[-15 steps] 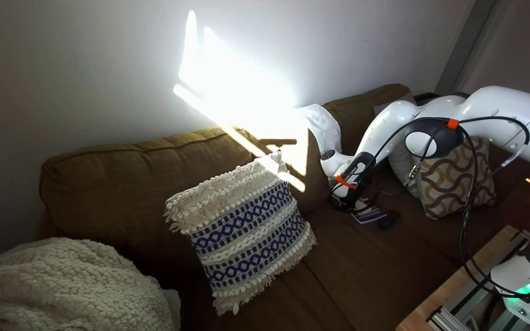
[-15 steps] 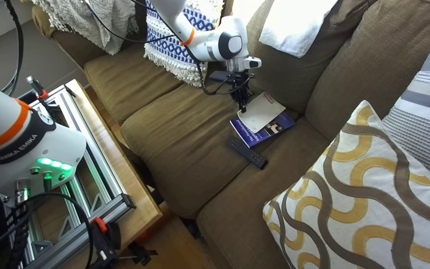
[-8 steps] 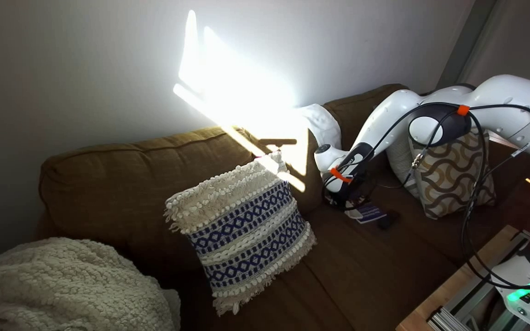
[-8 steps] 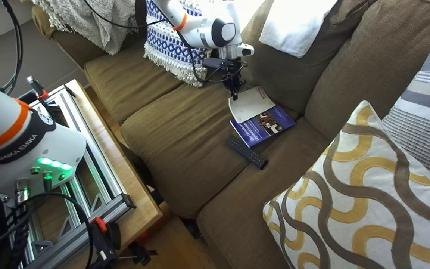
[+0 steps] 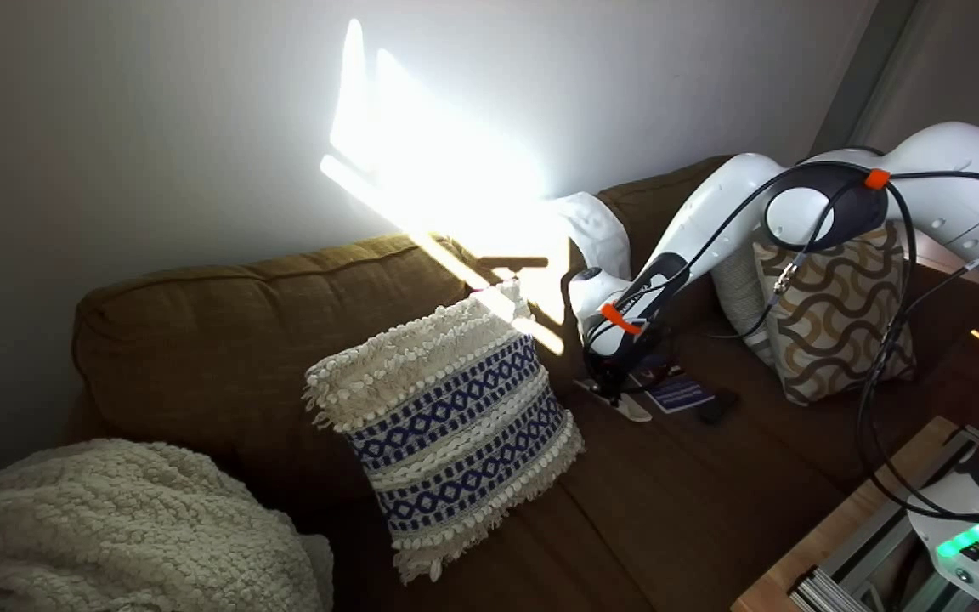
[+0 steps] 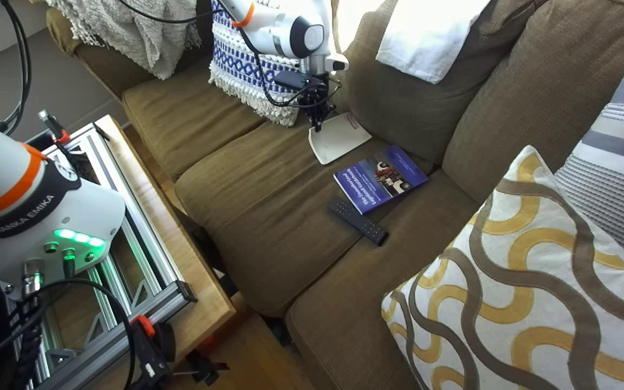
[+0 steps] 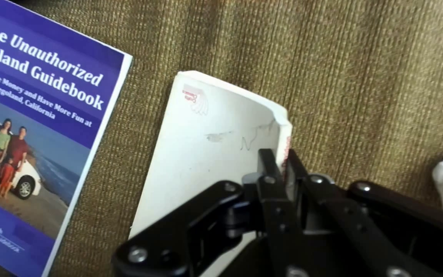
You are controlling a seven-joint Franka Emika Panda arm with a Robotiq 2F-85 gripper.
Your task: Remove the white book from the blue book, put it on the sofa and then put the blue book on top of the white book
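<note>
The white book [image 6: 339, 142] is in both exterior views, and its pale cover fills the middle of the wrist view [image 7: 167, 165]. My gripper [image 7: 279, 157] is shut on its spine edge, one finger on each side. The gripper also shows in an exterior view [image 6: 317, 129], above the sofa seat near the knitted pillow. The white book is fully off the blue book [image 6: 363, 184]; whether it touches the seat I cannot tell. The blue book lies flat on the sofa [image 6: 268, 216], face up, and shows at the left of the wrist view [image 7: 40, 92].
A black remote [image 6: 358, 221] lies beside the blue book. A knitted white-and-navy pillow [image 5: 455, 450] stands close to the gripper. A patterned pillow [image 6: 507, 292] and a white cloth [image 6: 431, 38] on the backrest are also there. The robot's table [image 6: 209, 309] stands before the sofa.
My gripper has pulled the white book off the blue book, toward the knitted pillow. The blue book's cover is now uncovered, and it has not moved.
</note>
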